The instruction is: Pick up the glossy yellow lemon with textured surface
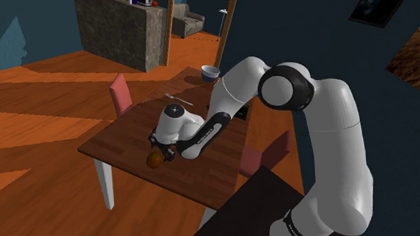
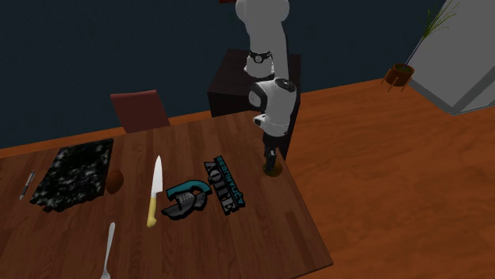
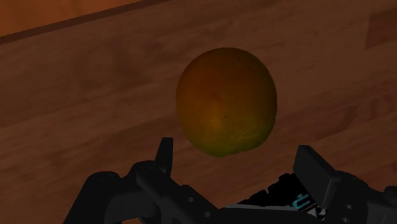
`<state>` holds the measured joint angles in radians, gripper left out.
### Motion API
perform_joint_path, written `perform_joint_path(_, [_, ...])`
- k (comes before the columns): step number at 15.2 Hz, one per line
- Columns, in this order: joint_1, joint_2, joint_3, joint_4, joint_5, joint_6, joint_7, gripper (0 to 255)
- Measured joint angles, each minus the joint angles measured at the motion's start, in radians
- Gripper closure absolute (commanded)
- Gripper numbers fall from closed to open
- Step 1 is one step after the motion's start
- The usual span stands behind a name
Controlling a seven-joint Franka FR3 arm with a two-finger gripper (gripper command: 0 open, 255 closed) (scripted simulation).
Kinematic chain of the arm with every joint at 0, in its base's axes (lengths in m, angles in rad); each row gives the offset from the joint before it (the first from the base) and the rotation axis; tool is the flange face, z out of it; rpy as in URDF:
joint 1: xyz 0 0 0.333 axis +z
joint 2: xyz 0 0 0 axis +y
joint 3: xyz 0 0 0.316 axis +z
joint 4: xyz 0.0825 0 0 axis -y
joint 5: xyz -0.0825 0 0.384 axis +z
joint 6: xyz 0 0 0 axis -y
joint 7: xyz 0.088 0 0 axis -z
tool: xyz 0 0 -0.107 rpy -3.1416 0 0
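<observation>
— How does the pincer (image 3: 236,145) stand?
— Wide. Its two black fingers (image 3: 164,156) are apart, low over the bench (image 3: 76,114), and clasp nothing.

— And the lemon (image 3: 226,102)?
— It is dull yellow-brown with pitted skin. It lies on the wood just ahead of the fingertips, in line with the gap between them. In the second exterior view it is near the bench's right edge, towards the far corner by the stand (image 2: 234,83).

— What lies around it?
— Bare wood first. Leftward in that view, apart from it, comes a flat teal-lettered piece (image 2: 222,184). Then come a teal and grey gadget (image 2: 184,198), a yellow-handled knife (image 2: 154,194), a brown round thing (image 2: 115,181) and a dark speckled slab (image 2: 75,174).

— Farther out?
— A red chair (image 2: 141,109) stands at the far side. In the shoulder view a bowl (image 1: 211,72) sits near the bench's far corner.
</observation>
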<state>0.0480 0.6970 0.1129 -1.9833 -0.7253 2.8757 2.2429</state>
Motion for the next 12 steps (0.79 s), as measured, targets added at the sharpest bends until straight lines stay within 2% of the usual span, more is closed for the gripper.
perform_joint_path(4, [0.026,0.052,-0.032,0.026,-0.022,0.032,0.030,0])
perform_joint_path(5, [0.027,0.056,-0.034,0.027,-0.023,0.034,0.031,255])
perform_joint_path(12, [0.028,0.057,-0.038,0.028,-0.025,0.038,0.034,255])
